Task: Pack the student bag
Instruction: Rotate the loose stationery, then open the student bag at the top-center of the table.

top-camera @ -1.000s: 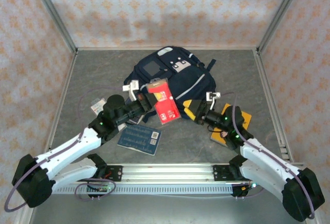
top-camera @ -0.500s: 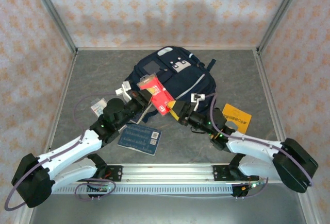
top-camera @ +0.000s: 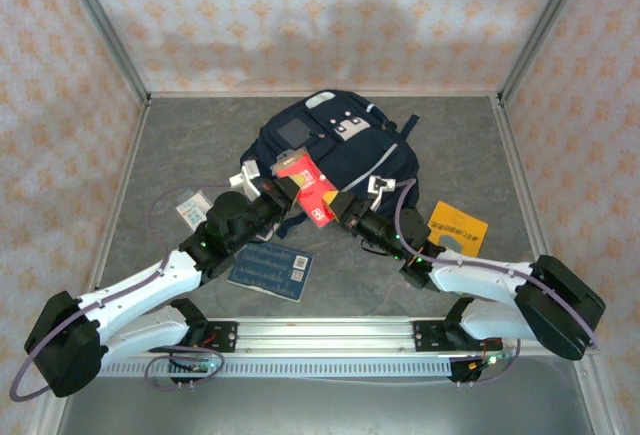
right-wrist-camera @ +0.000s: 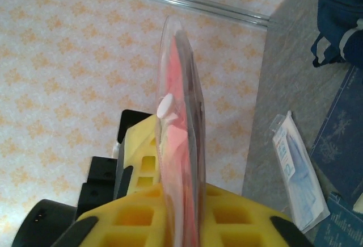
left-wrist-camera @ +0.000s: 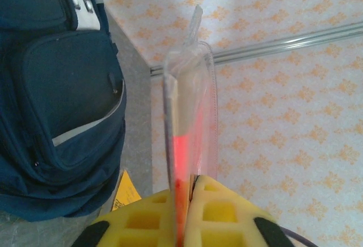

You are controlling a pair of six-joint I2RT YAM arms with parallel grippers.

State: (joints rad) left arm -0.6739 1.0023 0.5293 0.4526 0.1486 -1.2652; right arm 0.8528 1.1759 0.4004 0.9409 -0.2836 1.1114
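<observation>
Grey tabletop (top-camera: 470, 145) carried the student bag (top-camera: 350, 150) at centre-back, a dark blue booklet (top-camera: 270, 271) lying flat nr the front, left of centre, an orange card (top-camera: 458, 227) over on the right & a small clear packet (top-camera: 188, 206) on the left.

Bright, even overhead light; soft shadow on back wall (top-camera: 330, 40); red packet (left-wrist-camera: 184, 145) blurred close to wrist cameras.
</observation>
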